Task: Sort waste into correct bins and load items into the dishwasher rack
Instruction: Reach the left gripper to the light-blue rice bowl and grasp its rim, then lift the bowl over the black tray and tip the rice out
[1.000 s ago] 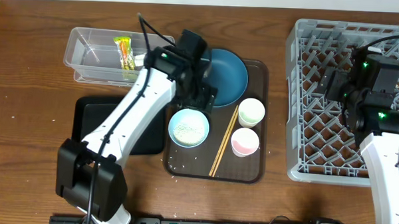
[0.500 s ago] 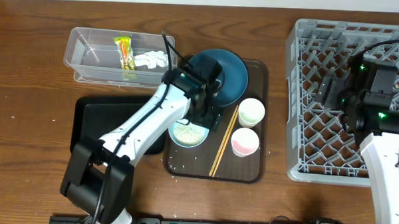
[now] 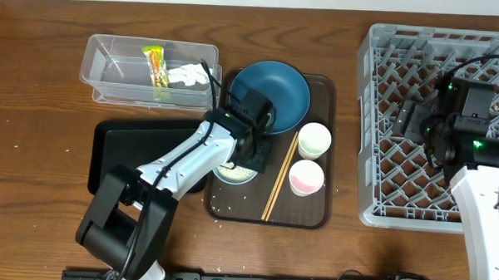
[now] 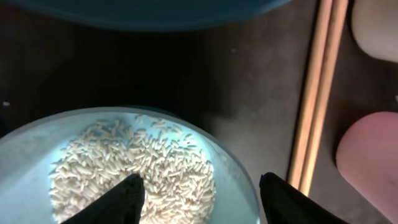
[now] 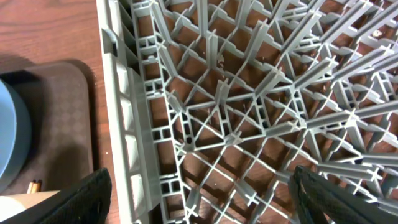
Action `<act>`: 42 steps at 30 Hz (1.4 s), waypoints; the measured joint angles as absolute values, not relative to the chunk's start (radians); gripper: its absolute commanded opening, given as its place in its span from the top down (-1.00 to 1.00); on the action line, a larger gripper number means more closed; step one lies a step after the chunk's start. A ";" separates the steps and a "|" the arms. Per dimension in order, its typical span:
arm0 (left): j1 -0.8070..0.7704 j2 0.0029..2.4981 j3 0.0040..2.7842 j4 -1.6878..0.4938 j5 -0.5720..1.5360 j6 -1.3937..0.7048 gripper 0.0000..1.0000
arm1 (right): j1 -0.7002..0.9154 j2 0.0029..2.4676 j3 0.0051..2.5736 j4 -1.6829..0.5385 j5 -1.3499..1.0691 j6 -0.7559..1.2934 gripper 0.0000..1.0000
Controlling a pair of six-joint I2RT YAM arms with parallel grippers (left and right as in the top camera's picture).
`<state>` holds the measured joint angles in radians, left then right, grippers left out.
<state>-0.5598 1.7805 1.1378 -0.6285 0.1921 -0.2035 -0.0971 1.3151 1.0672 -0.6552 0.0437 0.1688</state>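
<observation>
Since the earlier frame the left gripper (image 3: 253,153) has come down from over the dish to the bowl, and its jaws stand narrower.

On the left of the desk (image 3: 33,149), the clear plastic rectangular tub (image 3: 110,69) holds the yellow-green-orange snack wrapper (image 3: 156,68) and the crumpled white tissue (image 3: 185,75). The shallow black rectangular tray (image 3: 116,152) lies just below it.

On the brown serving tray (image 3: 313,217): the large dark-blue dish (image 3: 284,95), then the small pale-blue bowl (image 4: 25,168) with white rice grains (image 4: 168,162). The left jaws are apart, astride the bowl rim, w/ one finger over the rice and one outside.

Wooden chopsticks (image 3: 279,187), pale-green cup (image 3: 313,141) and pink cup (image 3: 306,177) lie right of the bowl.

The right gripper (image 5: 199,199) hangs over the large grey plastic lattice rack (image 3: 373,161), jaws wide apart, holding nothing.
</observation>
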 measured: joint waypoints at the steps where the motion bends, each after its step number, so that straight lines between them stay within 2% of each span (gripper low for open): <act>1: -0.560 1.781 1.132 -0.622 0.192 -0.205 -0.24 | -0.097 1.315 1.067 -0.658 0.043 0.170 -0.76; 14: -0.661 1.781 1.100 -0.592 0.128 -0.202 -0.18 | -0.097 1.315 1.067 -0.696 0.041 0.176 -0.74; 23: -0.690 1.781 1.087 -0.578 0.051 -0.193 0.35 | -0.097 1.315 1.067 -0.709 0.041 0.176 -0.73; 27: -0.690 1.789 1.087 -0.577 0.037 -0.190 0.63 | -0.097 1.315 1.067 -0.714 0.041 0.176 -0.72; 28: -0.690 1.796 1.087 -0.577 0.035 -0.189 0.76 | -0.097 1.315 1.067 -0.714 0.041 0.176 -0.72; 31: -0.691 1.814 1.087 -0.579 0.026 -0.185 0.87 | -0.097 1.315 1.067 -0.714 0.041 0.176 -0.72; 42: -0.691 1.767 1.131 -0.724 0.015 -0.186 0.88 | -0.097 1.315 1.067 -0.716 0.041 0.176 -0.72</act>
<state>-0.6910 1.7672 1.1309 -0.7242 0.0154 -0.1864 -0.0971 1.3151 1.0672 -0.7162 0.0406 0.1761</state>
